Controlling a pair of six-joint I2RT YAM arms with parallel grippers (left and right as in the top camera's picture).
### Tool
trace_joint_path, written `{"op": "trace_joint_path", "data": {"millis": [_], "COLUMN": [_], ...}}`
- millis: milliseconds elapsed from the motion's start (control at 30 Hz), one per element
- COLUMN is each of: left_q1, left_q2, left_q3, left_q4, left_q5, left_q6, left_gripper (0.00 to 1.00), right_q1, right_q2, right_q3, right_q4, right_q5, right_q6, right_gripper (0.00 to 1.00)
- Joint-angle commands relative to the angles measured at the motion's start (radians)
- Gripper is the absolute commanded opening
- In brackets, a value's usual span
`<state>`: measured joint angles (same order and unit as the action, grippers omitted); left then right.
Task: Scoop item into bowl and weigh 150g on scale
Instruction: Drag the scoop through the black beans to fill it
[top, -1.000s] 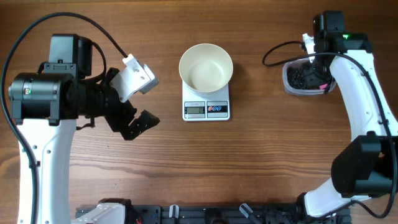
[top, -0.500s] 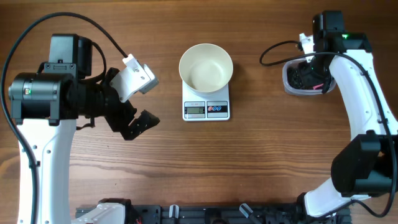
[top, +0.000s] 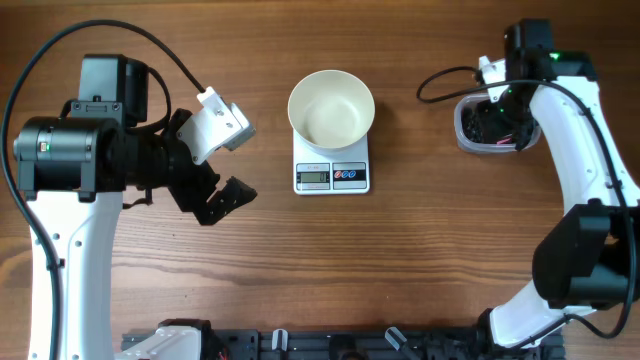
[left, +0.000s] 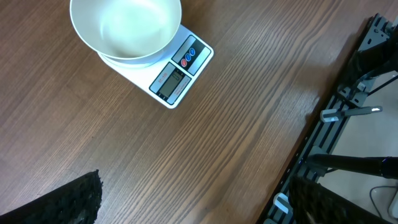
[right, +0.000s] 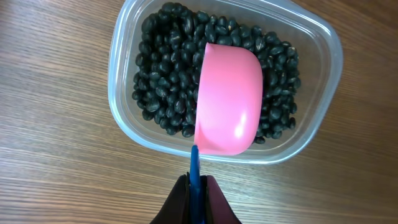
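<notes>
The right arm (top: 575, 150) has moved a little down and left over the clear tub (right: 323, 118) on the table (top: 420, 250). Its jaws are closed tight on the pink scoop (right: 229, 99), above the black beans (right: 165, 68). The left arm (top: 60, 150) is unchanged, its jaws wide open and holding nothing. The white bowl (top: 331, 108) stays on the scale (top: 332, 176).
</notes>
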<state>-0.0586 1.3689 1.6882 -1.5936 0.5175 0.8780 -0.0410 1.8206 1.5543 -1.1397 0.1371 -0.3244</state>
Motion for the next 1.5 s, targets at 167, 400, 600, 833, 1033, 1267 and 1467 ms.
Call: {"op": "trace_joint_path", "data": {"millis": [167, 400, 600, 833, 1033, 1267, 1467], "left_q1": [0.006, 0.006, 0.006, 0.006, 0.006, 0.006, 0.006], "left_q2": [-0.009, -0.009, -0.009, -0.009, -0.009, -0.009, -0.009], "left_q3": [0.011, 0.011, 0.011, 0.011, 0.011, 0.011, 0.011], "left_q4": [-0.001, -0.001, -0.001, -0.001, -0.001, -0.001, -0.001], "left_q5": [-0.003, -0.003, -0.003, -0.003, -0.003, -0.003, -0.003], "left_q6": [0.012, 0.012, 0.012, 0.012, 0.012, 0.012, 0.012], "left_gripper": [1.0, 1.0, 1.0, 1.0, 1.0, 1.0, 1.0], "right_q1": [-0.052, -0.052, -0.052, -0.1, -0.176, -0.2, -0.2], "right_q2": [0.042, 0.068, 0.08, 0.08, 0.08, 0.08, 0.106], "right_q3": [0.008, -0.015, -0.016, -0.016, -0.016, -0.016, -0.039], "right_q4": [0.005, 0.027, 0.034, 0.021, 0.001, -0.038, -0.019], "right_q5": [-0.14, -0.222, -0.253, -0.357, -0.502, -0.513, -0.514], "right_q6": [-0.012, 0.0, 0.015, 0.04, 0.047, 0.039, 0.038], "right_gripper": [0.04, 0.04, 0.04, 0.04, 0.04, 0.04, 0.04]}}
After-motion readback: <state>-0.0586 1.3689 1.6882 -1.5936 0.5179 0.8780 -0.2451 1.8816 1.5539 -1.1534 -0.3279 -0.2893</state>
